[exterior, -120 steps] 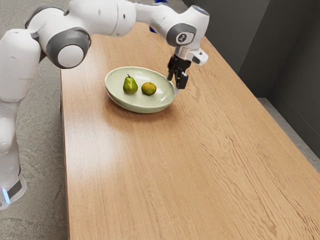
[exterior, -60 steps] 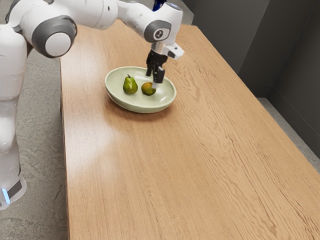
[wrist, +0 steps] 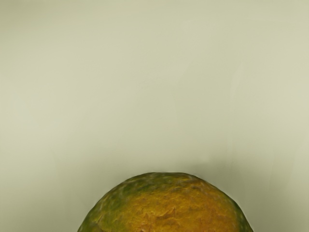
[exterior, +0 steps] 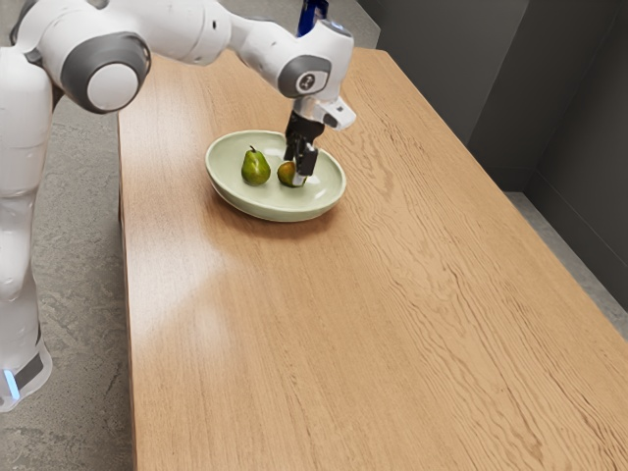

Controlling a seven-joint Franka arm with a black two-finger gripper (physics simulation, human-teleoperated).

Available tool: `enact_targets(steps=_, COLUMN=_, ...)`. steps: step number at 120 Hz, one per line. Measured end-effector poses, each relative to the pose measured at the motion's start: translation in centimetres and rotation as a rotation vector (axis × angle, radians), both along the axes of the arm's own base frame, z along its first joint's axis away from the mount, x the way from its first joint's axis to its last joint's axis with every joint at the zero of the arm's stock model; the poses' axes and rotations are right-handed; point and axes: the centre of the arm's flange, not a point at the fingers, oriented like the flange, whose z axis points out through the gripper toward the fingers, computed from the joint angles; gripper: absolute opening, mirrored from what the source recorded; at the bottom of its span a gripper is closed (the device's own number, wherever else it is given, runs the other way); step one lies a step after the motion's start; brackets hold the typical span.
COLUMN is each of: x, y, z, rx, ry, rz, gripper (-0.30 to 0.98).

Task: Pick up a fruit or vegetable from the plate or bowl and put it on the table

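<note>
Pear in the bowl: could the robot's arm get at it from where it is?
Probably yes. The pear stands uncovered, with a gap between it and the green-and-orange fruit. The pincer is down at that fruit, so it would likely need to rise and shift first.

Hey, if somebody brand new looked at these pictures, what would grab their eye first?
Probably the big white arm entering from the exterior view's left, its black gripper down at the round orange-and-green fruit. Next, likely the green pear, apart from that fruit but in the same pale green bowl on the wooden table.
</note>
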Motion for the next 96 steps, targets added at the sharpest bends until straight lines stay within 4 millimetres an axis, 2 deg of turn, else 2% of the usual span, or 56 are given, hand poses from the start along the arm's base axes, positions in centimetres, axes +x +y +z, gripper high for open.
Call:
enact_targets(steps=38, x=0.7, y=0.3, z=-1.7, rx=0.005, ry=0.002, rz=-0.013, gripper=0.68)
enact_targets(steps=55, x=0.7, y=0.5, z=-1.8, rx=0.0, ry=-0.003, rz=-0.01, gripper=0.47)
enact_targets(steps=60, x=0.7, y=0.6, z=-1.8, rx=0.0, ry=-0.003, rz=-0.01, gripper=0.45)
enact_targets(steps=79, x=0.9, y=0.4, z=-0.8, rx=0.008, ry=-0.016, rz=-0.018, gripper=0.31)
enact_targets(steps=96, x=1.6, y=0.0, z=1.5, rx=0.021, ry=-0.039, rz=-0.03, gripper=0.33)
